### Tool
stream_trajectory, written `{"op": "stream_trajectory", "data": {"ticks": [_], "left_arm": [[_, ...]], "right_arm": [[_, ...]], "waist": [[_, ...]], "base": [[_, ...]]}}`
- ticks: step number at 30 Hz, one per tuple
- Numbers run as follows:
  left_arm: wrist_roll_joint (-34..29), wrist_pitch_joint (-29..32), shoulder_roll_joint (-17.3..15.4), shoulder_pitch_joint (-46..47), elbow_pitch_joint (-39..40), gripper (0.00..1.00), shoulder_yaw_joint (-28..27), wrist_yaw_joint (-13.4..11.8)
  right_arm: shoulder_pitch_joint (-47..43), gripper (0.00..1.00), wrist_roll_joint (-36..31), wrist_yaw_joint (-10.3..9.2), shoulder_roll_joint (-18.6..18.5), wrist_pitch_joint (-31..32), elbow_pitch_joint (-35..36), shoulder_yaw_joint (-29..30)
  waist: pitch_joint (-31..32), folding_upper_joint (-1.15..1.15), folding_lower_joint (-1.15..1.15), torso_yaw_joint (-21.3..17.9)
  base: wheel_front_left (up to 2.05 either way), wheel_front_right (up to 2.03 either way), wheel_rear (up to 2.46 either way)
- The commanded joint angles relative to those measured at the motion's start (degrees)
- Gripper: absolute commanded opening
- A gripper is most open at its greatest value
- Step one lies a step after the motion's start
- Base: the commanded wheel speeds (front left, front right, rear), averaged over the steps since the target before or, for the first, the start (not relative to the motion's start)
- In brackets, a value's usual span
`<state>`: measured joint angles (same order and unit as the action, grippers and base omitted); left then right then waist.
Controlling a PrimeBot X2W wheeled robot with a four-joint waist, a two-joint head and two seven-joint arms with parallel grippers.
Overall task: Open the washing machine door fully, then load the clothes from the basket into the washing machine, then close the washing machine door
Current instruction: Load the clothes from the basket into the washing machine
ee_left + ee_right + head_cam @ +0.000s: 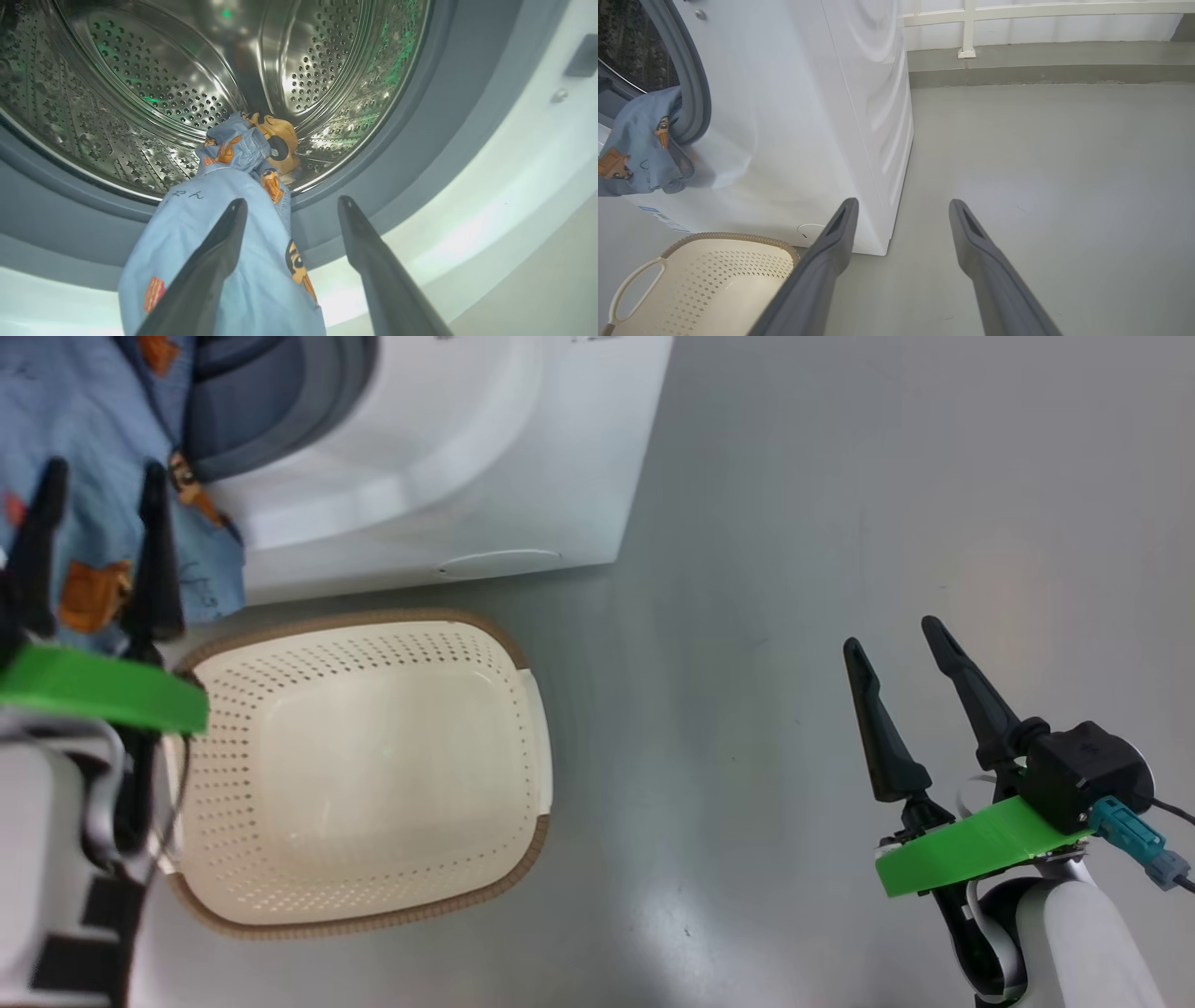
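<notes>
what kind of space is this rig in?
Likely a laundry area, maybe a test setup: a white front-loading washing machine, a cream basket on bare grey floor, blue clothes hanging from its drum mouth.

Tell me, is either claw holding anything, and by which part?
Nothing is held. The left gripper is open at the clothes; the right gripper is open over the floor.

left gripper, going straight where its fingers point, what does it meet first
Most likely the clothes draped over the gasket, just ahead of the left gripper; beyond them the drum. Depth is unclear.
</notes>
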<state>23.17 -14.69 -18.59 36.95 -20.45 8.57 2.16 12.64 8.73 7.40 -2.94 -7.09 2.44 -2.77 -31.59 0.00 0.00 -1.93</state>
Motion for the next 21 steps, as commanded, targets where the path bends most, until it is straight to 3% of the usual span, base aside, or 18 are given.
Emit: {"op": "stream_trajectory", "data": {"ticks": [1,9,21], "left_arm": [[-0.26,-0.30,-1.16,-4.03,4.35,1.00,-2.93,-1.49],[-1.09,-0.30,2.82,-15.44,14.67,1.00,-7.96,-4.98],[-4.22,-0.30,7.20,-23.70,18.24,1.00,-9.46,-3.57]], "right_arm": [[-1.80,1.00,-0.92,0.09,0.06,0.43,1.96,-0.95],[-2.95,1.00,-1.37,0.09,0.06,1.46,3.13,-0.62],[-3.58,1.00,-1.26,0.09,0.06,1.97,3.45,-0.96]], "waist": [[1.69,0.00,0.00,1.65],[3.13,0.00,0.00,2.83],[4.59,0.00,0.00,2.74]], "base": [[0.00,0.00,0.00],[0.00,0.00,0.00],[0.00,0.00,0.00]]}}
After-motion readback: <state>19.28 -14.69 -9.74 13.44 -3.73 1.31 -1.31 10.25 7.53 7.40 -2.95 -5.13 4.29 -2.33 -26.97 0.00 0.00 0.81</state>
